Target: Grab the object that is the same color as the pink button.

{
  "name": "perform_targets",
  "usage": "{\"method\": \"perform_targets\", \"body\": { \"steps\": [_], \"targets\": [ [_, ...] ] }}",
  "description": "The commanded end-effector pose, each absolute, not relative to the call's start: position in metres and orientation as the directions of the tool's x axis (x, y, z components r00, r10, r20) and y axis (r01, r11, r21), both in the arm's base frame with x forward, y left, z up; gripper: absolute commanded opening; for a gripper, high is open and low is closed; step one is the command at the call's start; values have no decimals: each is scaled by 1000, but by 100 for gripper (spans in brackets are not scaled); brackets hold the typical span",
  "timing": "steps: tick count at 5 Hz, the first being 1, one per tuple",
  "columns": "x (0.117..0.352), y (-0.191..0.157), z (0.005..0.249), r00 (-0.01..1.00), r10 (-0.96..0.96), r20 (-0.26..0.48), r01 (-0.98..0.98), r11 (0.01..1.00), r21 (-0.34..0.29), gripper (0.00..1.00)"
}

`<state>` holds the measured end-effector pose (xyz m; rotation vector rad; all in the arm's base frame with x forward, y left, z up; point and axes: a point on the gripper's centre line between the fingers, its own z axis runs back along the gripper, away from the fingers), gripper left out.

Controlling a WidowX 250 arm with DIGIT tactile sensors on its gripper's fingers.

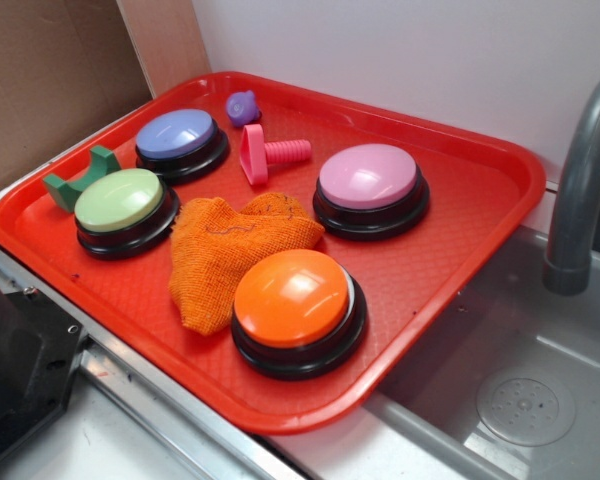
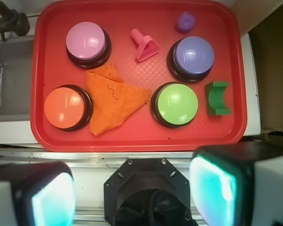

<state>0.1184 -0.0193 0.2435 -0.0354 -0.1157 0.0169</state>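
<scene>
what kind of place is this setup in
Probably a toy kitchen counter rigged for robot tests: a red tray of push buttons sits beside a grey sink with a faucet.

Pink bolt (image 2: 145, 46) between pink button (image 2: 86, 41) and lavender button (image 2: 193, 55)

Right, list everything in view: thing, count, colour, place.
Tray: one, red, beside the sink.
Pink button: one, pale pink, tray's far right in the exterior view.
Lavender button: one, lavender-blue, tray's far left.
Green button: one, light green, tray's left.
Orange button: one, orange, tray's near side.
Toy bolt: one, bright pink, lying between the lavender and pink buttons.
Bear piece: one, purple, far edge of the tray.
Cloth: one, orange, crumpled at the tray's centre.
Arch block: one, dark green, at the tray's left rim.
Sink: one, grey, right of the tray.
Faucet: one, grey, over the sink.
Tool: one, open, above the tray's near edge in the wrist view.
</scene>
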Motion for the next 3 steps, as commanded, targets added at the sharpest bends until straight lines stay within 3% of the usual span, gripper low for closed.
{"method": "perform_targets", "body": {
  "steps": [1,2,3],
  "targets": [
    [118,-19,243,993,19,115,-15,999,-36,100],
    [132,-17,233,994,66,93,-61,997,-48,100],
    [150,-9,220,971,230,60,-230,973,-9,100]
  ]
}}
